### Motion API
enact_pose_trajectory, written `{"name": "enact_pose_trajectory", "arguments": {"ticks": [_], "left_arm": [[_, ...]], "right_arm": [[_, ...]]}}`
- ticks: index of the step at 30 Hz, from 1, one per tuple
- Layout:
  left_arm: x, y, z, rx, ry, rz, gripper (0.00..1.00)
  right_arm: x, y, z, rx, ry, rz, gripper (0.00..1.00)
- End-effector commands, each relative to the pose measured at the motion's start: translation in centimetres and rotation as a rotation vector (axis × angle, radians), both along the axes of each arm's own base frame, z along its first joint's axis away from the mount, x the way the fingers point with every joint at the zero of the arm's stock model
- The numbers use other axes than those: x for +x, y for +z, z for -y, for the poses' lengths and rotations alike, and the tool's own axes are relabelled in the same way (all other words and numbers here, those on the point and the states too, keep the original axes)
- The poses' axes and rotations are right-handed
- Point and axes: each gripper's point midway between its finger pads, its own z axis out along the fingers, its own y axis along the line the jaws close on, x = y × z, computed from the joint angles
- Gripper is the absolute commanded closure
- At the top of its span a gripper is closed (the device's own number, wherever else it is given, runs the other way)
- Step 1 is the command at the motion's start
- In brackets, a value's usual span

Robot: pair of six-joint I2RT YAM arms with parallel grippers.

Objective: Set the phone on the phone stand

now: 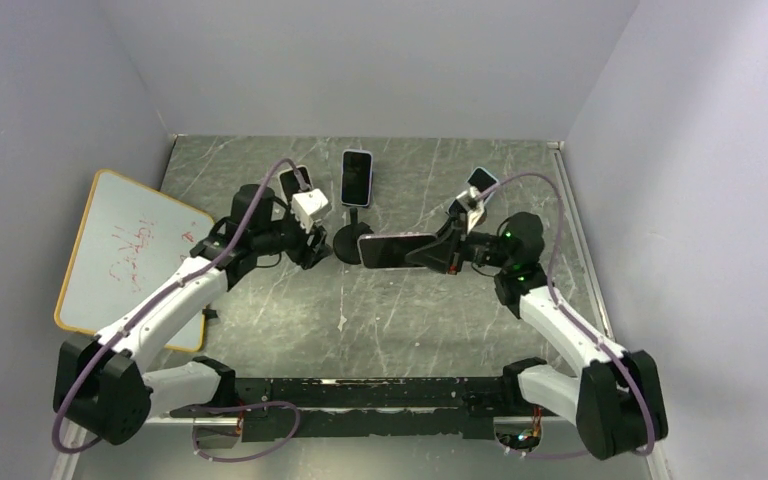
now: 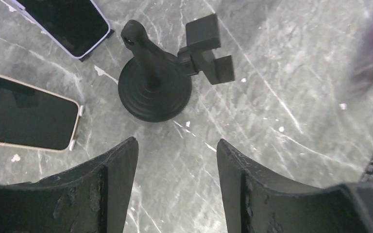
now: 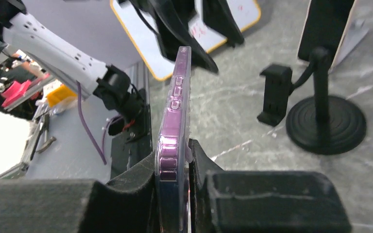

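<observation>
In the overhead view your right gripper (image 1: 430, 252) is clenched on the pink-cased phone (image 1: 395, 250), holding it level at the centre of the frame, its free end just beside the round base of the black phone stand (image 1: 347, 243). Your left gripper (image 1: 318, 247) sits on the other side of that base, and I cannot tell from here whether they touch. A second phone (image 1: 357, 178) stands above them, and a whiteboard (image 1: 125, 250) lies at the left edge. In the left wrist view the jaws are released, with nothing but marble table (image 2: 291, 111) between the fingers (image 2: 119, 170); the stand rises just above them, its clamp (image 2: 209, 48) pointing to the upper right and holding nothing. In the right wrist view the phone is seen edge-on and upright, pinched between both fingers at lower centre — the stand sits at the right, apart from it, its clamp turned toward the phone.
</observation>
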Motion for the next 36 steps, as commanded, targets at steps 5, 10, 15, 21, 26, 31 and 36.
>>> {"name": "enact_pose_trajectory", "arguments": {"ticks": [5,10,15,21,26,31,36], "left_arm": [[3.9,-4.6,0.8,-0.005,-0.022,0.15,0.34],[5.5,-5.2,2.2,-0.054,-0.051,0.199,0.27],[7.4,-5.4,4.6,-0.152,-0.102,0.242,0.16],[8.8,-8.3,6.4,-0.226,-0.122,0.193,0.11],[10.1,-8.9,7.2,-0.28,-0.099,0.185,0.12],[10.7,-9.3,7.9,-0.328,-0.098,0.173,0.12],[10.6,-10.5,9.0,-0.372,-0.148,0.132,0.32]], "right_arm": [[-1.5,9.4,1.5,0.135,-0.02,0.226,1.0],[-2.7,10.3,1.6,0.133,0.041,0.272,1.0],[-2.4,10.0,1.4,0.125,0.061,0.26,1.0],[-2.3,10.2,1.5,0.116,0.057,0.27,1.0],[-2.1,9.5,1.3,0.112,0.069,0.249,1.0],[-1.4,8.5,1.1,0.105,0.08,0.219,1.0],[-0.1,7.1,0.9,0.094,0.051,0.196,1.0]]}}
